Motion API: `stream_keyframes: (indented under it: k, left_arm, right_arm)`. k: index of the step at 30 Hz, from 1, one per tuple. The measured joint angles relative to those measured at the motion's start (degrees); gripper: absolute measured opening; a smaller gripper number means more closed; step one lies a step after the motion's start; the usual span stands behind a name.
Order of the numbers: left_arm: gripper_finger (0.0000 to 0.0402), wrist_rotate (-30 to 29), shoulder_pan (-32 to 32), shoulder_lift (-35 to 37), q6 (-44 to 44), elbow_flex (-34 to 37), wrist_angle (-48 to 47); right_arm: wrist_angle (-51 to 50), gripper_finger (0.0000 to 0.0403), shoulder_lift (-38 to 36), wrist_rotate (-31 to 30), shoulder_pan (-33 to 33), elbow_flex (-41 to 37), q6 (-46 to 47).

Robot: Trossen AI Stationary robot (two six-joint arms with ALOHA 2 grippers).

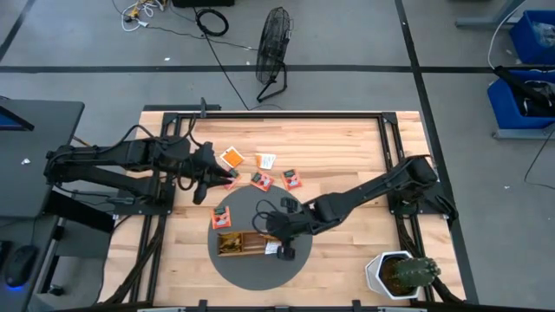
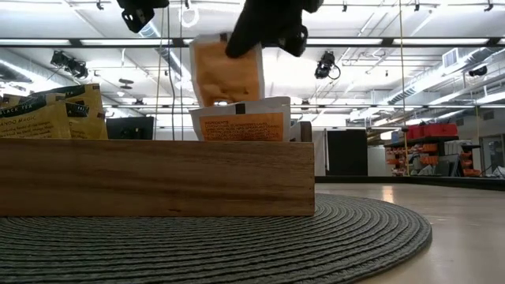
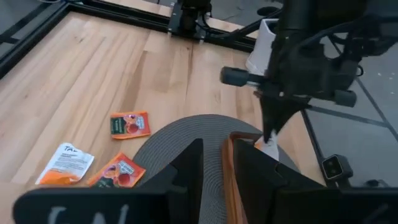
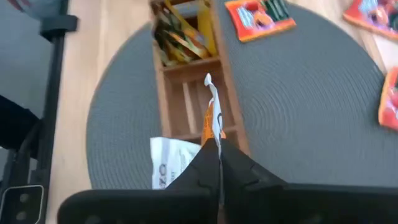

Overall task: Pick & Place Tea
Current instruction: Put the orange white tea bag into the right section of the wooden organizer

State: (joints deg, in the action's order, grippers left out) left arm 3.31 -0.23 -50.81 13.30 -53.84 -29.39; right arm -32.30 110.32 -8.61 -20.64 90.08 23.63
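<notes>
My right gripper [image 1: 283, 237] hangs over the right end of the long wooden tray [image 1: 245, 245], shut on an orange and white tea sachet [image 2: 227, 72]. The sachet hangs over the tray's end compartment, where another orange-labelled sachet [image 2: 244, 126] stands. Yellow sachets [image 4: 180, 36] fill the tray's other end. Loose sachets lie on the table: an orange one [image 1: 231, 158], a white one [image 1: 266, 161] and three red ones [image 1: 261, 180] [image 1: 290, 178]. One more sachet [image 1: 224, 217] lies on the mat. My left gripper [image 3: 217, 168] is open, above the table left of the loose sachets. My right gripper pinches the sachet's upper edge [image 2: 237, 41] between its two fingers, coming from above and pointing down. The sachet is lifted clear and hangs upright below the fingers, its lower edge [image 2: 225, 101] just above the sachet standing in the tray. In the right wrist view it shows edge-on [image 4: 213, 118].
The tray sits on a round grey woven mat [image 1: 299, 264] near the table's near edge. A potted cactus [image 1: 403, 275] stands at the near right corner. Black frame rails [image 1: 386, 147] run along the table's sides. Bare wood lies between the mat and the right arm's base.
</notes>
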Motion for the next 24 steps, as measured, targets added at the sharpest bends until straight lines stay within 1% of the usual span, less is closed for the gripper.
stream_keyframes:
  k: [5,11,16,24]
  left_arm:
    - [0.009,0.0,0.0,0.0,0.9,0.0,1.4]
    - [0.009,0.0,0.0,0.0,2.7,0.0,2.1]
    - [0.009,0.0,0.0,0.0,2.7,0.0,2.5]
    - [0.009,0.0,0.0,0.0,2.6,0.0,7.7]
  right_arm:
    - [5.7,0.0,-0.6,0.0,-0.9,-4.4,-3.3]
    - [7.2,0.0,-0.6,0.0,-1.2,-8.4,-6.5]
    - [11.2,0.0,-0.6,0.0,-1.2,-11.6,-10.4]
    - [17.8,0.0,-0.5,0.1,-1.4,-15.9,-14.1]
